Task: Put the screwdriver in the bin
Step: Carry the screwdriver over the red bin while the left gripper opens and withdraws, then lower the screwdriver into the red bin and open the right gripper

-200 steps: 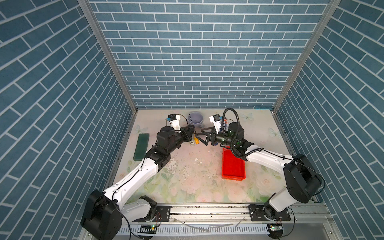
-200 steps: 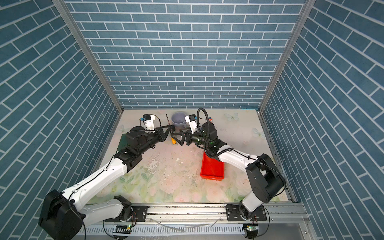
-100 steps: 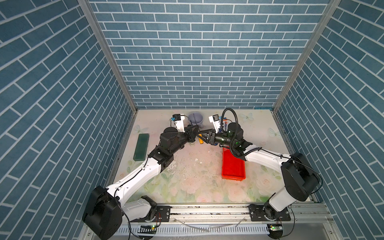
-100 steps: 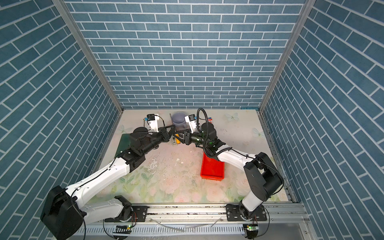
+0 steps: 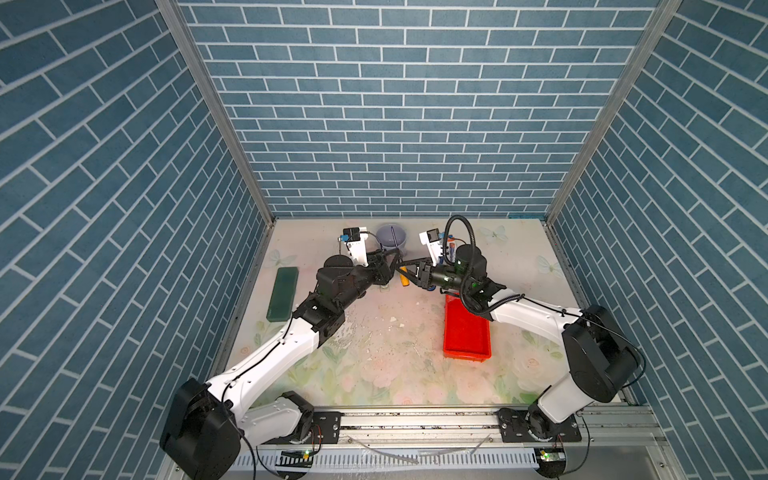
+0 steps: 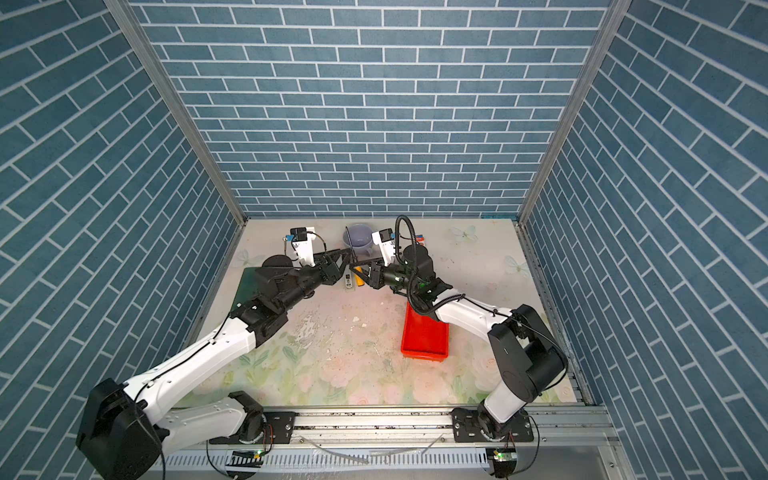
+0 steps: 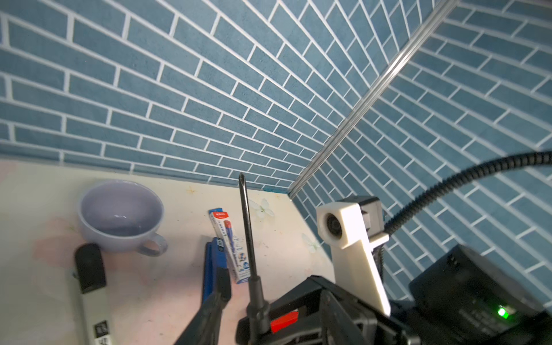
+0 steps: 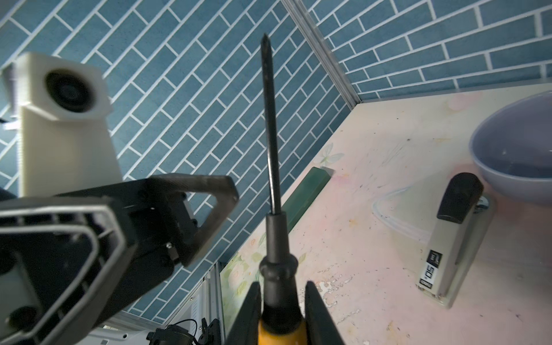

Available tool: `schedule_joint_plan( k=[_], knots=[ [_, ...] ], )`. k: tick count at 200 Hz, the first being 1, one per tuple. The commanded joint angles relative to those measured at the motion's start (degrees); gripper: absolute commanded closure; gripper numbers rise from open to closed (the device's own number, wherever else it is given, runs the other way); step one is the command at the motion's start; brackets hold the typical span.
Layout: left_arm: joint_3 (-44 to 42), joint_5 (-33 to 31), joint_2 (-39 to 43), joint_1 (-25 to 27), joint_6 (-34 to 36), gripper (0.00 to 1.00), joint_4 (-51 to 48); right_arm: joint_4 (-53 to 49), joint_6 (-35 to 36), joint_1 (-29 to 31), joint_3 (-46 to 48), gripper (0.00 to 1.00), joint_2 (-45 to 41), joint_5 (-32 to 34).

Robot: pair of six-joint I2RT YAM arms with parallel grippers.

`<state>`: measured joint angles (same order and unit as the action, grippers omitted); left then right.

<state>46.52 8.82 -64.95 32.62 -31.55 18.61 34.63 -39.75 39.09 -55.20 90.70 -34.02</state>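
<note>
Handover moment, by the looks of it. The right gripper (image 8: 280,286) is clamped on the screwdriver (image 8: 277,245). In the right wrist view its two fingers press the yellow handle from either side, and the dark collar and thin black shaft stick out past them toward the brick wall.

The left gripper (image 5: 388,268) sits just beside it with its jaws spread apart. It's got nothing in it and it's clear of the shaft.

In both top views the screwdriver (image 6: 359,282) is in the upper middle of the frame, between the two grippers. It's held off the mat, tip angled up toward the back wall.

So it's not in the bin (image 5: 465,336), which sits right of centre, below and to the right of the screwdriver. The far end of the bin is tucked under the right arm.

Other stuff on the mat:
- A lavender mug (image 7: 119,215) near the back wall.
- A black-capped stapler (image 7: 89,283) just beside the mug.
- A blue stapler (image 7: 213,268) with a pen pack (image 7: 230,245) lying against it.
- A flat green case (image 5: 282,293) over at the left edge of the mat.
</note>
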Motion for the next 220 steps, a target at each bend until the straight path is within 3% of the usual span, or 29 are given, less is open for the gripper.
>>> schedule_joint_plan(
  k=[1, 33, 69, 91, 129, 170, 220],
  knots=[
    [1.1, -1.1, 2.2, 0.8, 8.7, 0.25, -2.8, -0.3, 2.8, -1.9, 3.0, 0.81, -5.2, 3.9],
    [-0.6, -0.3, 4.0, 2.5, 22.3, 0.01, -3.1, -5.5, 6.1, -4.2, 8.3, 0.83, -10.9, 8.5],
    [-0.7, 4.4, 4.6, 4.1, 35.4, 0.0, -8.3, -16.3, 8.6, -6.3, 13.6, 0.83, -18.6, 15.9],
    [-2.4, 10.8, 4.4, 5.1, 41.9, 0.0, -7.2, -25.8, 9.4, -7.2, 16.2, 0.84, -23.5, 23.0],
    [0.3, 13.1, 0.8, 9.7, 51.5, 0.0, -14.5, -41.6, 12.8, -7.3, 19.2, 0.85, -29.9, 31.6],
    [-0.2, 16.4, -2.3, 11.8, 53.4, 0.0, -16.3, -48.6, 16.1, -5.9, 22.6, 0.86, -32.4, 36.9],
    [-3.0, 16.6, -2.9, 14.2, 52.9, 0.0, -17.2, -49.0, 18.3, 0.2, 23.7, 0.85, -26.8, 41.2]
  ],
)
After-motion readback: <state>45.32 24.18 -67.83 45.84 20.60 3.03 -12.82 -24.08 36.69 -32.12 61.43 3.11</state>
